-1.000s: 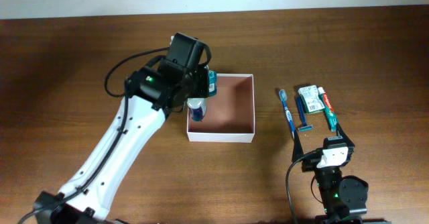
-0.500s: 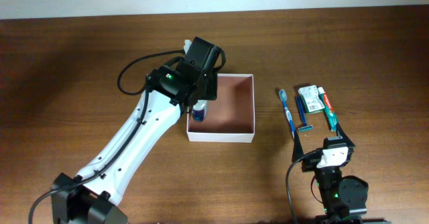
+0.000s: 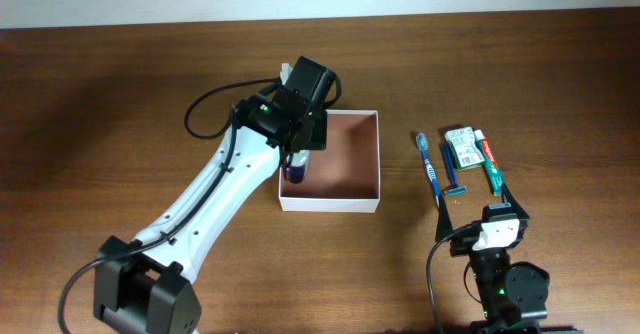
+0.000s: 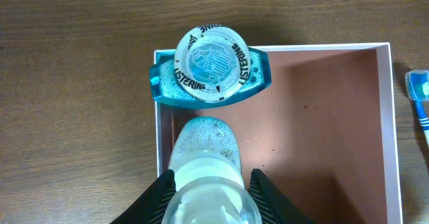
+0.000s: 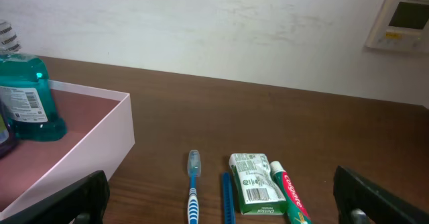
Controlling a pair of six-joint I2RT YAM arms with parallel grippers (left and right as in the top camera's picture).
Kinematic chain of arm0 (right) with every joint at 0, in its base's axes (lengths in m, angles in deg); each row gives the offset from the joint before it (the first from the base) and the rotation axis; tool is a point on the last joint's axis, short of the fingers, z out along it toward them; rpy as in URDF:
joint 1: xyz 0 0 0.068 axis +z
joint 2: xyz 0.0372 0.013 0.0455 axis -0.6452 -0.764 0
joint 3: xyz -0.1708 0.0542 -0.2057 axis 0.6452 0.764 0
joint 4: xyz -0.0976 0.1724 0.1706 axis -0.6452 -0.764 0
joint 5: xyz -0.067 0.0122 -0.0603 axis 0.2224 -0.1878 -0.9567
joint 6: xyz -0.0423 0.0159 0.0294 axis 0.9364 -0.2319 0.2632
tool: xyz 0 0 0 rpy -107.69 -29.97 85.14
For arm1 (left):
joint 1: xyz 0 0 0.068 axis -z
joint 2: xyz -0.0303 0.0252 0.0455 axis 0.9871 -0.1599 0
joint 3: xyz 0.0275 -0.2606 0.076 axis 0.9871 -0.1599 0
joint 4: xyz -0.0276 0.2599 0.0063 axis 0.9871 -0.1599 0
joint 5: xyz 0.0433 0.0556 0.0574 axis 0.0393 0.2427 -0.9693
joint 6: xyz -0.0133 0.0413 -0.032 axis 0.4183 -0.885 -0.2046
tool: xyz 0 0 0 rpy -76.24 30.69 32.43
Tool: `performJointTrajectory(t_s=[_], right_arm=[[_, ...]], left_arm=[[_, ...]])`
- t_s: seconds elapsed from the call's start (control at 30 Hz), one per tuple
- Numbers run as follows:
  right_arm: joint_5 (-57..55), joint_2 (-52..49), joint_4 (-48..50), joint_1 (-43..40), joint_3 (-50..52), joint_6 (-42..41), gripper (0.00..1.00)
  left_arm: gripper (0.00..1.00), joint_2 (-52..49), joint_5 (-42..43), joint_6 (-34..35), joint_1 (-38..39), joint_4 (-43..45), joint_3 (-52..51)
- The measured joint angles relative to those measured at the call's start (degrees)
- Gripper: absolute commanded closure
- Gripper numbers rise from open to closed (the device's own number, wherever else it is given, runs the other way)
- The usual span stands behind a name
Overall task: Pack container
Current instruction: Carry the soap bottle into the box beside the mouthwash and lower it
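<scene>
The container (image 3: 331,204) is a square white-walled box with a reddish-brown inside, at the table's middle. A teal Listerine bottle (image 4: 211,66) stands upright in its back-left corner and also shows in the right wrist view (image 5: 23,96). My left gripper (image 3: 296,157) is over the container's left side, shut on a clear-capped bottle (image 4: 204,177) that stands against the left wall. In the left wrist view the fingers (image 4: 209,187) flank its cap. My right gripper (image 3: 482,210) is open and empty, low at the front right, facing the toiletries.
Right of the container lie a blue toothbrush (image 3: 428,164), a blue razor (image 3: 450,174), a green-and-white packet (image 3: 461,148) and a toothpaste tube (image 3: 488,159). They also show in the right wrist view: toothbrush (image 5: 193,184), packet (image 5: 253,184), toothpaste (image 5: 289,194).
My left wrist has shifted right over the container's back-left corner, now covering the Listerine bottle from above. The held bottle stays by the left wall. The right arm has not moved.
</scene>
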Motion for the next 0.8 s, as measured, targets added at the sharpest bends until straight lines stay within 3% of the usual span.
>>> performJointTrajectory(t_s=[0.53,0.6,0.7,0.8], right_arm=[[0.0,0.0,0.0,0.0,0.0,0.0,0.02],[0.0,0.0,0.0,0.0,0.0,0.0,0.02],[0.0,0.0,0.0,0.0,0.0,0.0,0.02],[0.0,0.0,0.0,0.0,0.0,0.0,0.02]], left_arm=[[0.64,-0.7,-1.1,0.9,0.0,1.1,-0.2],[0.63,-1.2,-1.1,1.1,0.0,1.4,-0.6],[0.50,-1.8,-1.5,1.3,0.0,1.4,-1.0],[0.49,-1.9,-1.7,1.7,0.0,1.7,-1.0]])
